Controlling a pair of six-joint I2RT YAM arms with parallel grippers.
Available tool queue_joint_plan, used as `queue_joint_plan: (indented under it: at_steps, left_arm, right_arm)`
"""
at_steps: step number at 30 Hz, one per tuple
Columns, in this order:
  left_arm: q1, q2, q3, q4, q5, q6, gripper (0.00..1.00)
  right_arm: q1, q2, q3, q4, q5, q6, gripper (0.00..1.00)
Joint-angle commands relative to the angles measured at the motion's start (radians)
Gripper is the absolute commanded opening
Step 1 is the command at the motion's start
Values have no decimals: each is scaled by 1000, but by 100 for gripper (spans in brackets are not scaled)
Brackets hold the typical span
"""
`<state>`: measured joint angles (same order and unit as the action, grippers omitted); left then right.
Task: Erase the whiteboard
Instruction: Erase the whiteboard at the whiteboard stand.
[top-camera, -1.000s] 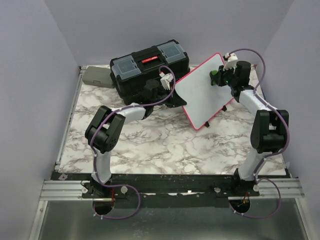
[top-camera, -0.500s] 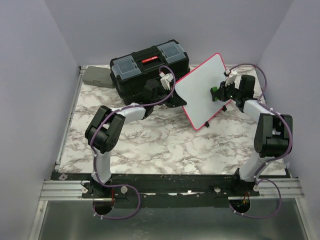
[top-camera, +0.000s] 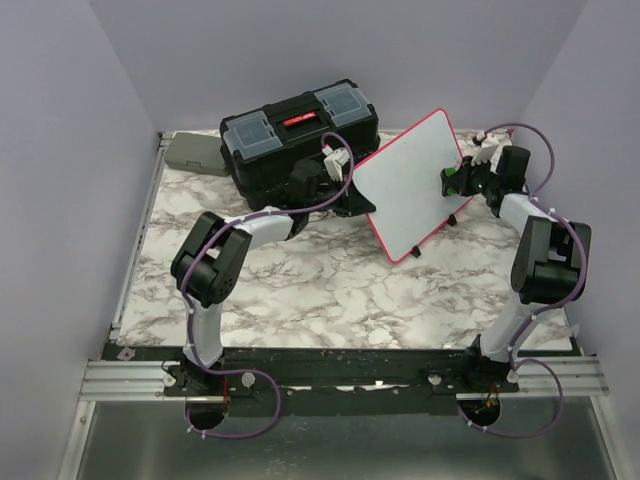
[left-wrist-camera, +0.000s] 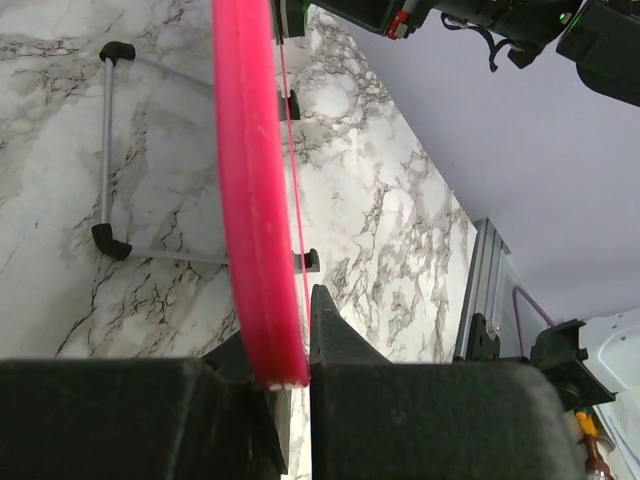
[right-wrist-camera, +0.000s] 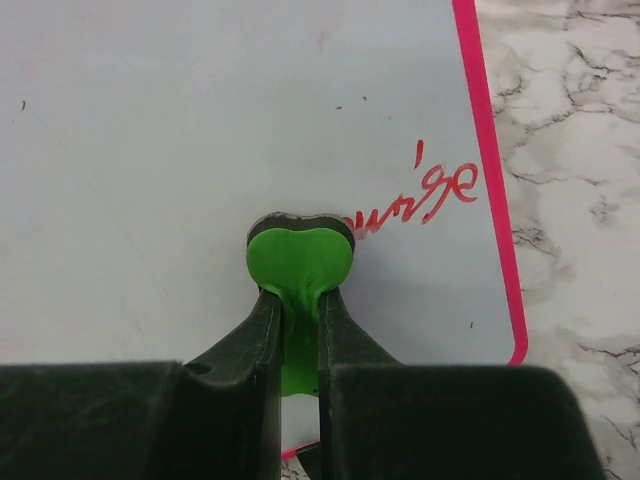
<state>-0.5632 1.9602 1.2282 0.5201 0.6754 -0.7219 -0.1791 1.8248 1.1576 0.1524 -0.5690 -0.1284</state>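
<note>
Standing tilted near the far right corner of the marble-patterned table (top-camera: 330, 290), just beside the black plastic toolbox (top-camera: 290, 135), the small white whiteboard with pink-red frame (top-camera: 410, 185) is steadied by the left gripper (left-wrist-camera: 292, 350). Its jaws pinch the frame edge, I think so that the board does not slide under pressure. The right gripper (right-wrist-camera: 298, 305) is pressed together on a small green heart-shaped eraser (right-wrist-camera: 298, 262), held against the white surface and touching the red handwriting (right-wrist-camera: 425, 195), which is not yet wiped
</note>
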Motion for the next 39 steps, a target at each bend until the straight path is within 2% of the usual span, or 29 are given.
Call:
queue_joint_plan:
  at_steps: [1,4,7,9,12,14,16,21,24,27,29,31,32,35,39]
  left_arm:
    - [-33,16,18,-25,129,-14,0]
    - [-33,19,23,-28,131,-14,0]
    - [-33,21,22,-28,129,-14,0]
    - [-33,21,19,-26,129,-16,0]
    - [-33,19,14,-25,126,-16,0]
    - [-33,19,10,-18,126,-19,0]
    - [-33,19,8,-15,127,-20,0]
    - [-33,12,8,-21,131,-14,0]
    - [-33,11,7,-20,131,-11,0]
    - [-33,17,7,-13,132,-17,0]
    - [-33,16,4,-8,130,-20,0]
    - [-33,14,1,-6,130,-21,0]
    - [-33,14,-3,-5,127,-21,0]
    - [-33,13,-6,-5,128,-22,0]
    - [-33,9,-10,-5,128,-21,0]
  right_arm:
    - [7,32,5,-92,-170,-117,1]
    - [19,18,-22,-92,-275,-141,1]
    - [41,-21,-49,-23,-275,-101,1]
    - [41,-39,-53,65,-192,-10,1]
    - [41,-40,-27,122,31,75,1]
    - [39,-25,-4,105,148,73,1]
    - [27,-9,8,73,179,41,1]
    - [5,21,6,-77,78,-94,1]
    - [5,41,42,-298,-141,-267,1]
    - [14,37,58,-399,-314,-349,1]
    - [32,14,38,-346,-327,-321,1]
    - [35,-15,3,-206,-296,-206,1]
    - [35,-27,-11,-107,-250,-134,1]
    - [35,-32,-6,42,-84,4,1]
    - [29,-1,61,52,82,39,1]
